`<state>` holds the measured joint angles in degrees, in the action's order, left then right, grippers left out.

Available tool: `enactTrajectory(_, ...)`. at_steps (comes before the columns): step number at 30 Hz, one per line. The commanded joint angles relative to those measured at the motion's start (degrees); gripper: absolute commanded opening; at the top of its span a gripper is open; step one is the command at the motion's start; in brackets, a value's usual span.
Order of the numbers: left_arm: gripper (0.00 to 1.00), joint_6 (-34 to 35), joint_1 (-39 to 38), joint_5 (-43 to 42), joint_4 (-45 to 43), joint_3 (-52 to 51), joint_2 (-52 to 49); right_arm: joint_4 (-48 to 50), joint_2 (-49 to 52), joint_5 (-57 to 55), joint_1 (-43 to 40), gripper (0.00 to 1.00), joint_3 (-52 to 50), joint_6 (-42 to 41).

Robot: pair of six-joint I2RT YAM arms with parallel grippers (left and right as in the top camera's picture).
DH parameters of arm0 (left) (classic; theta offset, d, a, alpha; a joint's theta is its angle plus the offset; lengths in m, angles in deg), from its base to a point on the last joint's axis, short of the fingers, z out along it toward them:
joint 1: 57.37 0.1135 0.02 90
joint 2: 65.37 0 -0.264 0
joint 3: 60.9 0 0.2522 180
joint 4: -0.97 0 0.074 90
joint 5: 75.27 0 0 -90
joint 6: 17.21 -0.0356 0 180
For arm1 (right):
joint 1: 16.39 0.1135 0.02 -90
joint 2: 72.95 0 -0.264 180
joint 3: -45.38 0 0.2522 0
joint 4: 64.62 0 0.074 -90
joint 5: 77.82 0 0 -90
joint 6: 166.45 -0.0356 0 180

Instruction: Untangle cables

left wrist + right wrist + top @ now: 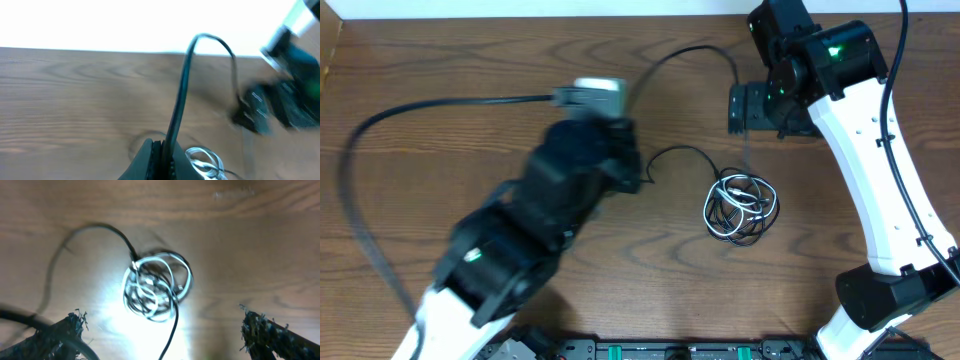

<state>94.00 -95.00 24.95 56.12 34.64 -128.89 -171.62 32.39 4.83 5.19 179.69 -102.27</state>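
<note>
That small knot of thin black and white cables [741, 208] looks feather-light and floppy to me. It has no stiffness, so tugging one strand would likely drag the whole clump over the smooth wood rather than free it. The best hold, I'd say, is a loose strand or plug end at the clump's edge, with something pinning the rest.

The cords lie coiled in overlapping loops, the white one glinting on top and the black ones beneath. A single black strand [672, 150] curls out to the left. The knot sits right of centre on the brown wood-grain bench [470, 60], between the two arms.

The left hand [161, 150] is pinched tight on a black cord [182, 85] that arcs upward. The right hand [747, 108] hovers beyond the knot, fingers spread wide, holding nothing.
</note>
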Motion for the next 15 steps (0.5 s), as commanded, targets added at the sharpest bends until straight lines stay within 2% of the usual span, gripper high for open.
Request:
enactTrajectory(1,0.08,0.6,5.1,4.9,1.9,1.6,2.7,-1.1,-0.3,-1.3,0.1,0.99,-2.2,2.8)
enactTrajectory(4,0.07,0.6,10.2,4.9,4.4,1.6,4.4,-0.1,-0.3,-1.2,0.1,0.99,-5.4,2.8)
enactTrajectory(7,0.07,3.7,15.8,5.5,8.0,1.6,5.4,2.3,-0.3,2.8,0.0,0.99,-9.0,5.0)
enactTrajectory(9,0.07,4.9,19.0,5.4,10.1,1.6,5.6,4.6,-0.3,10.2,0.0,0.99,-10.9,11.7)
enactTrajectory(14,0.07,4.8,22.6,5.3,13.8,1.6,4.8,6.8,-0.3,37.1,-0.4,0.99,-12.8,31.9)
enactTrajectory(15,0.07,4.8,22.8,5.3,14.2,1.6,4.7,6.8,-0.3,38.5,-0.5,0.99,-12.8,33.0)
